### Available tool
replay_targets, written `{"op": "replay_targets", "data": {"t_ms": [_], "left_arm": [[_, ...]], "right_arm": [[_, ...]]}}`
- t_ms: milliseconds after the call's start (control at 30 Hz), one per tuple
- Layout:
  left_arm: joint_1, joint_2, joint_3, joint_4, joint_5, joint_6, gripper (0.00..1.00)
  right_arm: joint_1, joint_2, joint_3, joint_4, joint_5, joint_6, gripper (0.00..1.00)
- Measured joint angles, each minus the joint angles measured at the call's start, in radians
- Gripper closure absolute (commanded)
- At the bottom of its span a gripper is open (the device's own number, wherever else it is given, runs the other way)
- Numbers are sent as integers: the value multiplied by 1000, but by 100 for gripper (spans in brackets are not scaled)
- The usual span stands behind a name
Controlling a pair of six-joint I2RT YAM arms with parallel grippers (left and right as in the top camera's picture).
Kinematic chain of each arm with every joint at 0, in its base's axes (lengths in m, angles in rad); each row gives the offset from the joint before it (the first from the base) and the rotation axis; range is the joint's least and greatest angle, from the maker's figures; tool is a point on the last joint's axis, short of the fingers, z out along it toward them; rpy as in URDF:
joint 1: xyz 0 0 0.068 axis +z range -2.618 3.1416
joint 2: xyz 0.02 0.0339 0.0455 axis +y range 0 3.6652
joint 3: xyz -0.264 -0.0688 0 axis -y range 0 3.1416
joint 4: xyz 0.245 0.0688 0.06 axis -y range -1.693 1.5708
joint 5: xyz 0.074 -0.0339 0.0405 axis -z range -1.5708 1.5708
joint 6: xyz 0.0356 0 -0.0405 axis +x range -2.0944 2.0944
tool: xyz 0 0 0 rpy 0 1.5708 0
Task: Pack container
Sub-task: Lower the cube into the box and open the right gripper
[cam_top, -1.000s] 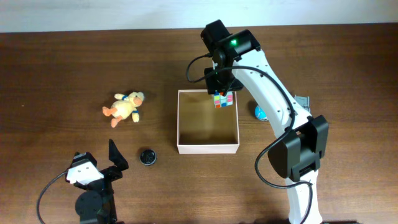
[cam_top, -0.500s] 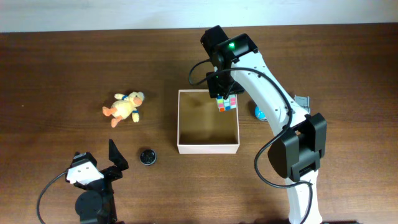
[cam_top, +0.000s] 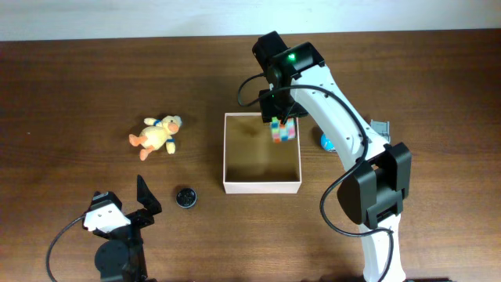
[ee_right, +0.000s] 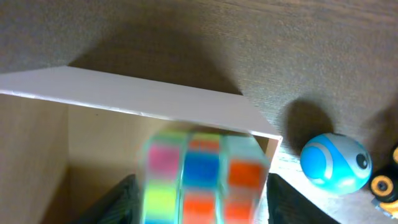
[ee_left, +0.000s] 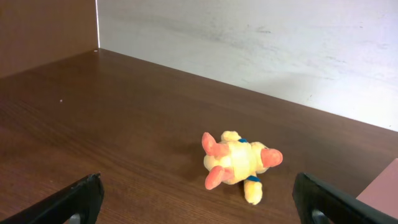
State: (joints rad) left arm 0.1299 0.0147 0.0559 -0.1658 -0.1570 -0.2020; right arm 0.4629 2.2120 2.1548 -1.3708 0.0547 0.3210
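Observation:
The container (cam_top: 262,186), a shallow square box, white outside and tan inside, stands mid-table. My right gripper (cam_top: 280,117) hovers over its far right corner. A multicoloured puzzle cube (cam_top: 282,131) is just below it, blurred in the right wrist view. There the cube (ee_right: 202,177) sits between the fingers of my right gripper (ee_right: 199,205) with a small gap on each side, above the box's tan inside. My left gripper (cam_top: 125,200) rests open at the near left, empty in the left wrist view (ee_left: 202,208).
A yellow-orange plush duck (cam_top: 159,135) lies left of the box, ahead of the left gripper (ee_left: 239,163). A small black round object (cam_top: 185,197) sits near the box's front left corner. A blue ball (cam_top: 326,142) (ee_right: 336,162) and a grey item (cam_top: 380,126) lie right of the box.
The right gripper's fingers have spread and the cube has slipped free, now blurred and a little lower over the box's corner. The left arm has not moved.

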Motion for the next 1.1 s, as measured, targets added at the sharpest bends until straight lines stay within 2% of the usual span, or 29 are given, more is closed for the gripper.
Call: {"op": "replay_targets", "data": {"t_ms": [167, 467, 733, 933, 1100], "left_arm": [[0, 0, 0, 0, 0, 0, 1], [0, 0, 0, 0, 0, 0, 1], [0, 0, 0, 0, 0, 0, 1], [0, 0, 0, 0, 0, 0, 1], [0, 0, 0, 0, 0, 0, 1]], "right_arm": [[0, 0, 0, 0, 2, 1, 37], [0, 0, 0, 20, -3, -7, 29], [39, 0, 0, 29, -37, -124, 23], [118, 0, 0, 15, -60, -232, 24], [146, 0, -14, 31, -72, -266, 31]]}}
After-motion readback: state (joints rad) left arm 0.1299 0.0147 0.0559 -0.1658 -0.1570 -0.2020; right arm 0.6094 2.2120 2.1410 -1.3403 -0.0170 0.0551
